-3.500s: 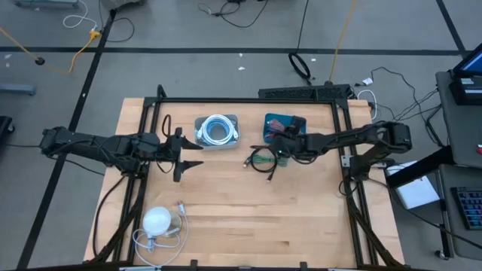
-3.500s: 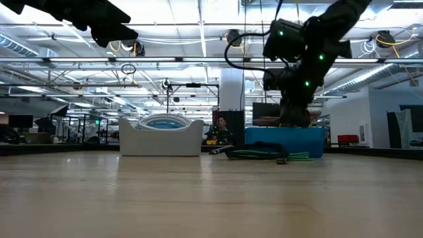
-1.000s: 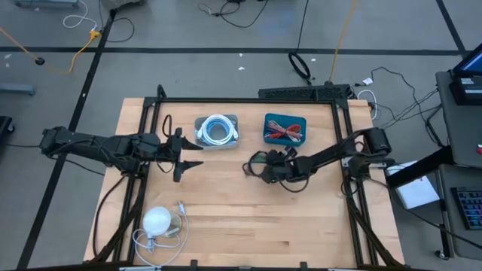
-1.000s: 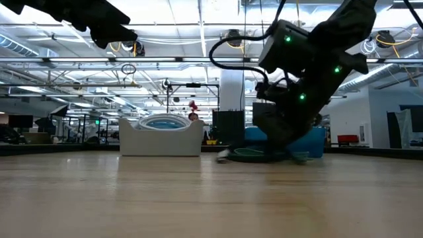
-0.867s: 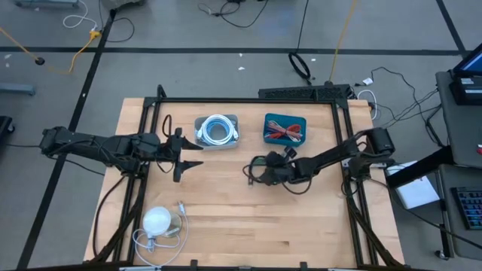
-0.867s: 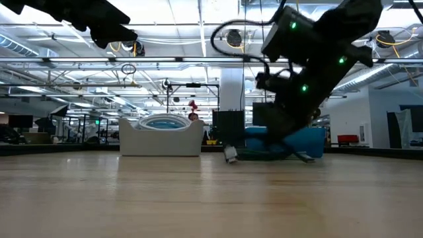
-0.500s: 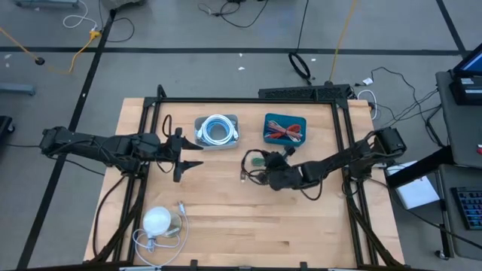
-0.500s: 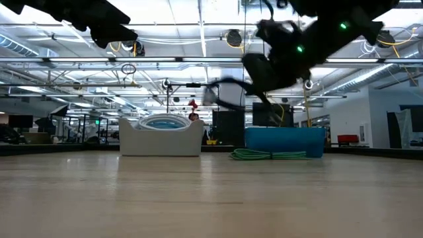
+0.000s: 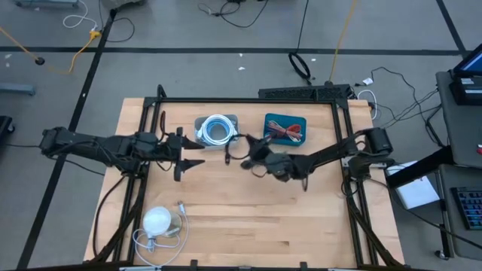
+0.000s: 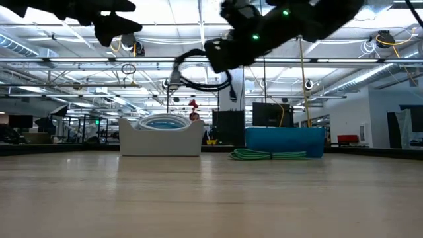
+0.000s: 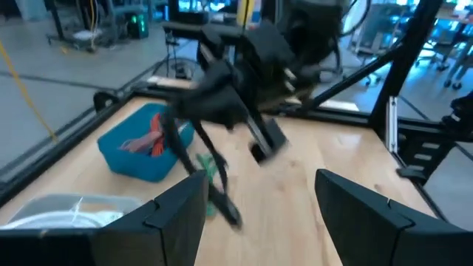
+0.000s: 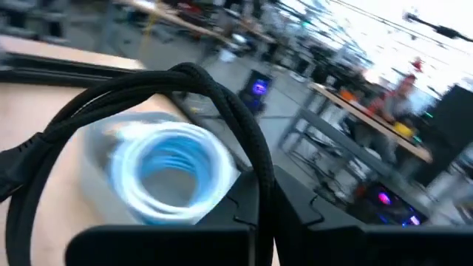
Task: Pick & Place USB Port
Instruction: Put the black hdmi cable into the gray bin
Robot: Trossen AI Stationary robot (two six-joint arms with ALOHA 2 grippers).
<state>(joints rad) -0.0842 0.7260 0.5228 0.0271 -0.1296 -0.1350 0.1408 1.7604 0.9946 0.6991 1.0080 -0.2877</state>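
Note:
A black braided USB cable (image 9: 232, 146) hangs in a loop in my right gripper (image 9: 247, 153), above the table and just right of the white bin (image 9: 216, 130) that holds a white coiled cable. In the low view the cable (image 10: 198, 74) curves left from the gripper (image 10: 225, 51), with a plug end (image 10: 174, 80) drooping. A green cable (image 10: 268, 155) lies on the table before the blue bin (image 10: 284, 141). My left gripper (image 9: 193, 155) waits open, left of the white bin, above the table. My right gripper holds the black cable pinched between its two fingers at a stretch of the cord (image 12: 257, 188). From there the cord arches up and out in one loop (image 12: 185, 77). The cable is lifted clear of the table and hangs slack, its plug end (image 10: 174, 80) lowest.
The blue bin (image 9: 285, 128) holds red and orange cables. A white round device with a white cord (image 9: 158, 220) lies at the near left corner. A black frame (image 9: 248, 100) runs along the table's far and side edges. Bare wood (image 9: 263, 218) spreads across the near half.
My right gripper has come down on the cable pile in front of the blue bin, taken the black cable and raised it clear. It then swung left and toward the far edge, nearer the white bin. The green cable stayed on the table.

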